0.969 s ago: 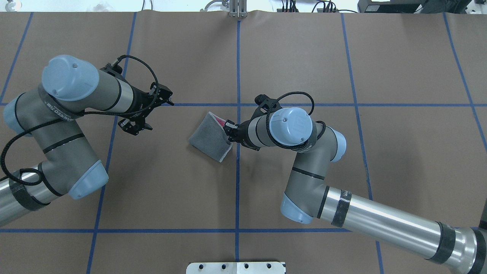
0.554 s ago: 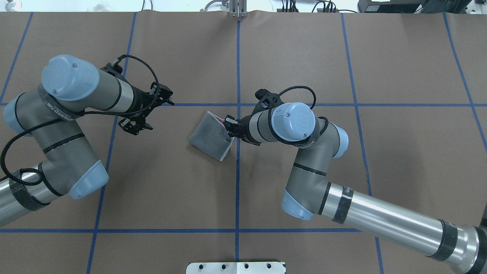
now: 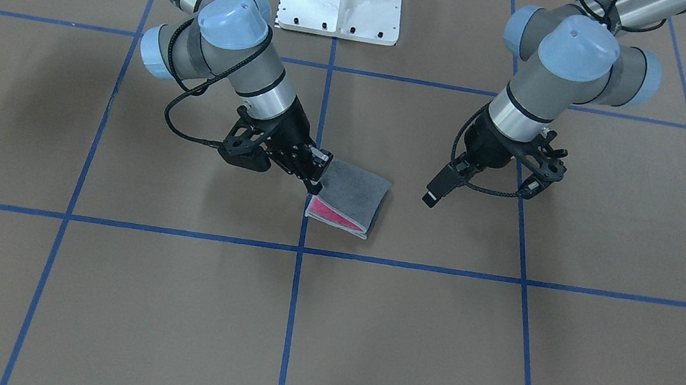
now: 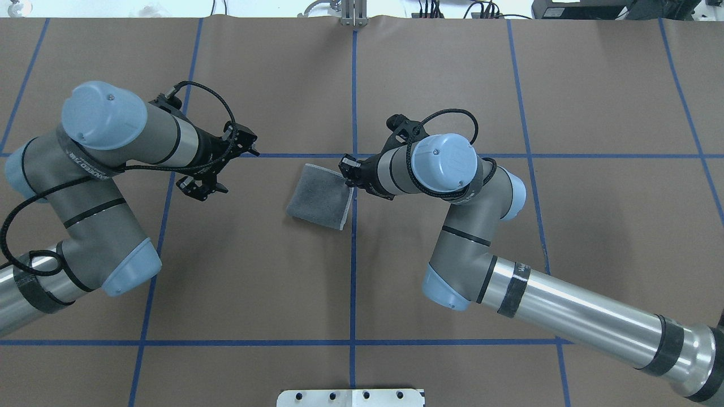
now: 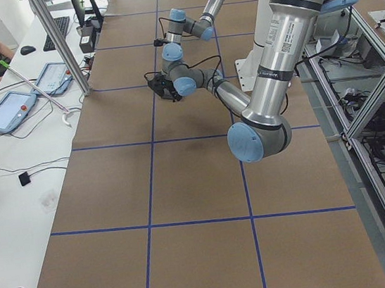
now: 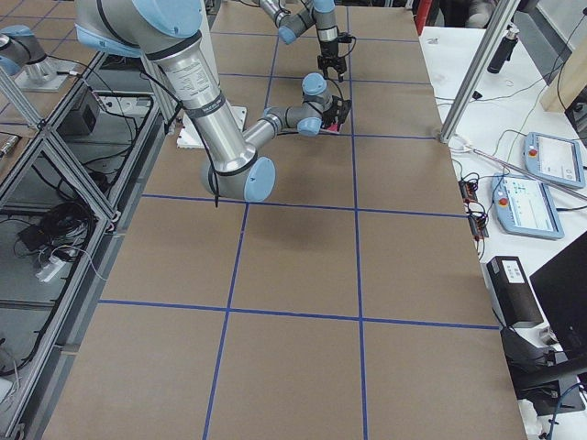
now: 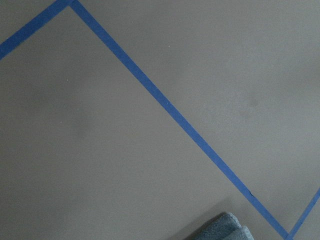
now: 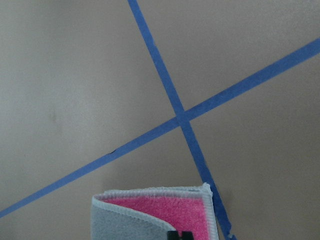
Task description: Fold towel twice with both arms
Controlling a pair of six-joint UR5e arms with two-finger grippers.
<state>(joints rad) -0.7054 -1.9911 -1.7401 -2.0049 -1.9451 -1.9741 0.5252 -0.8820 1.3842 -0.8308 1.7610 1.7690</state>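
Since a second ago the towel has swung a little and crept toward the table's far edge. The pink sliver that showed at its corner from overhead is now covered. The right gripper went with it, while the left side has not budged.

From my seat the towel lies near the middle of the table, well away from every edge. It sits just on the robot's left of the centre tape line, dark grey side up. It is doubled over: the front camera shows the pink face as a wedge between grey layers, with the rounded fold on the side away from the right gripper. That gripper is clenched on the towel's far corner on the robot's right, low to the tabletop. My right wrist camera catches a black fingertip against the pink, just inside the stitched edging. The left gripper hangs released and empty, well apart from the towel toward the table's left end.

I judge this cloth light, limp and grippy rather than slick. Nothing in it can break, but it will sag and its layers can slide apart. I would take it by the corners, on the stitched edging where it is firmest. I would pinch every layer that must travel and keep clear of the brown covering beneath.
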